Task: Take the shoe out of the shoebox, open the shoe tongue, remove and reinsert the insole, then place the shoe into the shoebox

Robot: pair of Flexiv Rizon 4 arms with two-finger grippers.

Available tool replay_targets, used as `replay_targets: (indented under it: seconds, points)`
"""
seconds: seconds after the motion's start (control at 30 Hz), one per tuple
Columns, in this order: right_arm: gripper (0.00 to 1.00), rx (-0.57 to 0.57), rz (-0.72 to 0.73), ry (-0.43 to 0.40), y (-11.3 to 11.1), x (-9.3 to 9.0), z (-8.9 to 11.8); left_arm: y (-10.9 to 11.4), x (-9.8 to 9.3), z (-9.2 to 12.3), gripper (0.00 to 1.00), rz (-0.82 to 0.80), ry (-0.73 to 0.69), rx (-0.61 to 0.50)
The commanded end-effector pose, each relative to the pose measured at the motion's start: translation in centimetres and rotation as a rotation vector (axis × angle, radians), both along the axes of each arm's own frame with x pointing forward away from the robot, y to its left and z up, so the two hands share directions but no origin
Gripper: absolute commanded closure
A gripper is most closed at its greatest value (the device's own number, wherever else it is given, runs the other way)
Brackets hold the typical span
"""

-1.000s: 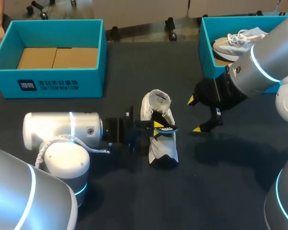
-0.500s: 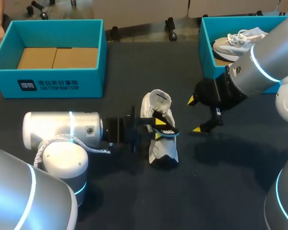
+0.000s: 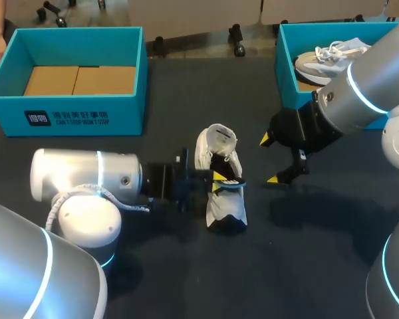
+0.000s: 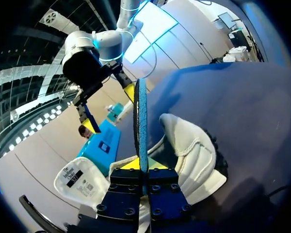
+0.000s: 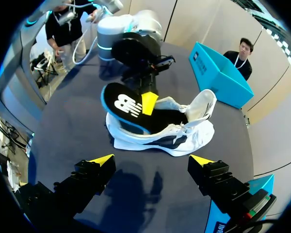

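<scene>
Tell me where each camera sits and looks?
Head view: above and behind, looking down at the dark table; left arm, right arm show.
Left wrist view: on the left arm, looking along the left gripper, shut on the black, blue-edged insole.
Right wrist view: on the right arm, over the open right gripper, facing the white fabric sneaker.
All share sneaker and insole.

We see a dark cloth-covered table [image 3: 186, 279]. A white sneaker [image 3: 226, 206] lies near its middle, an open teal cardboard shoebox [image 3: 80, 116] sits at its far left corner, and a second teal box [image 3: 286, 73], partly hidden, seemingly sits at the far right.
</scene>
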State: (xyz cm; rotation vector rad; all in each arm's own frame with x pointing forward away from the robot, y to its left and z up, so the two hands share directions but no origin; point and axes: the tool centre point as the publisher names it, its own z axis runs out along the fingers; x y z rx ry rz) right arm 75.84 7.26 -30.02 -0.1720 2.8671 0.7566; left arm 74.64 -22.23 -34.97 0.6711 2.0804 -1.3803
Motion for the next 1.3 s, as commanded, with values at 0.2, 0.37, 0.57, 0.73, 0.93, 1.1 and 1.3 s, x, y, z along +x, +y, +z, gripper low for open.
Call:
replay_targets:
  seconds: [0.2, 0.37, 0.57, 0.73, 0.93, 1.1, 1.3]
  points:
    - [0.0, 0.001, 0.0, -0.001, 0.0, -0.1, 0.0, -0.5, 1.0, -0.4, 1.0, 0.025, 0.004, 0.02]
    - [0.0, 0.001, 0.0, -0.001, 0.0, -0.1, 0.0, -0.5, 0.4, 0.7, 0.56, 0.018, 0.015, -0.017]
    - [0.0, 0.001, 0.0, -0.001, 0.0, -0.1, 0.0, -0.8, -0.7, 2.0, 0.68, -0.013, 0.033, -0.05]
    - [0.0, 0.001, 0.0, -0.001, 0.0, -0.1, 0.0, -1.1, -1.4, 1.6, 1.0, -0.041, 0.034, -0.037]
    - [0.0, 0.001, 0.0, -0.001, 0.0, -0.1, 0.0, -1.3, -0.9, 0.3, 1.0, -0.04, 0.027, -0.001]
    - [0.0, 0.001, 0.0, -0.001, 0.0, -0.1, 0.0, -1.6, 0.2, -0.6, 1.0, -0.014, 0.011, 0.023]
    - [0.0, 0.001, 0.0, -0.001, 0.0, -0.1, 0.0, -1.6, 0.4, -0.5, 1.0, 0.002, 0.008, 0.027]
